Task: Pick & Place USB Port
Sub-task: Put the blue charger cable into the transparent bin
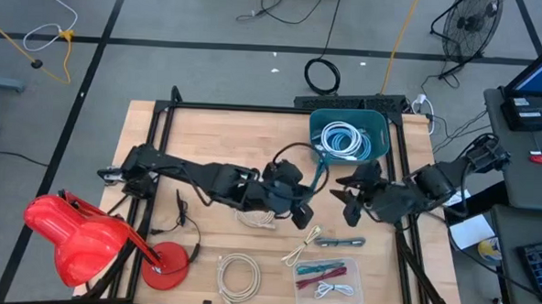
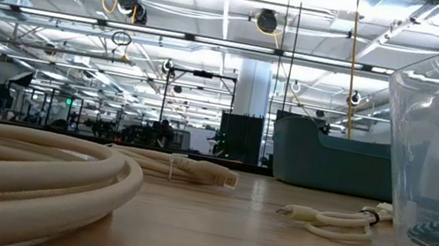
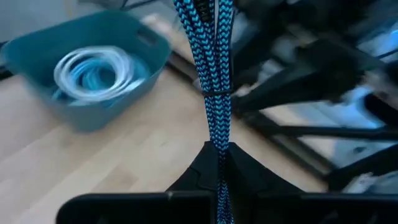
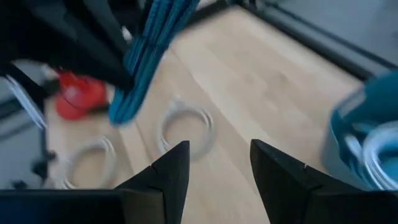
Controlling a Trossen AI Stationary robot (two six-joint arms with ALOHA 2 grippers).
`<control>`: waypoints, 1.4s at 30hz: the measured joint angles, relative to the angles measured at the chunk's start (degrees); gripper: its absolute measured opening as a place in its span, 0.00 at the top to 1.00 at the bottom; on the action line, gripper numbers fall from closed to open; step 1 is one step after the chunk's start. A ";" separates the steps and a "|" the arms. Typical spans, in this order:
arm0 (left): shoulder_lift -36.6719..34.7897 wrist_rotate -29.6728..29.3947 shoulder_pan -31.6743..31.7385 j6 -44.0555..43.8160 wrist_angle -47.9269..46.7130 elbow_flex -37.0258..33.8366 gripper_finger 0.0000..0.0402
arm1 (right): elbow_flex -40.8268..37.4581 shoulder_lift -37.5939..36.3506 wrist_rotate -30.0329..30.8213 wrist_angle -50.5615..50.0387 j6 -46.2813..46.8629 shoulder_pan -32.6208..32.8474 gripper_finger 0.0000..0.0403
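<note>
Cable (image 3: 214, 68), blue-black braided, bundled, hanging taut

left gripper (image 1: 298, 211) raised mid-table, fingers pinched together, right gripper (image 1: 350, 194) close beside it, fingers parted

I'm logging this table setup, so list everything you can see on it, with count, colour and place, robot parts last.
Braided cable: one, blue and black, hanging from the left gripper.
Bin: one, teal, far side of the table, holding a coiled white cable.
Clear tray: one, near edge, holding several coloured cables.
Loose cables: four, three white or cream; coil at the near edge, another under the left arm, a short one beside the tray; one dark grey-blue, just beyond the tray.
Lamp: one, red, near left corner.
Left gripper: jaws shut on the braided cable, mid-table.
Right gripper: jaws open, empty, beside the bin.
</note>
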 joint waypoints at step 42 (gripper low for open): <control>-1.09 2.67 0.37 4.64 9.06 -0.04 0.98 | -33.38 -15.78 -31.95 74.64 -6.24 -16.83 0.60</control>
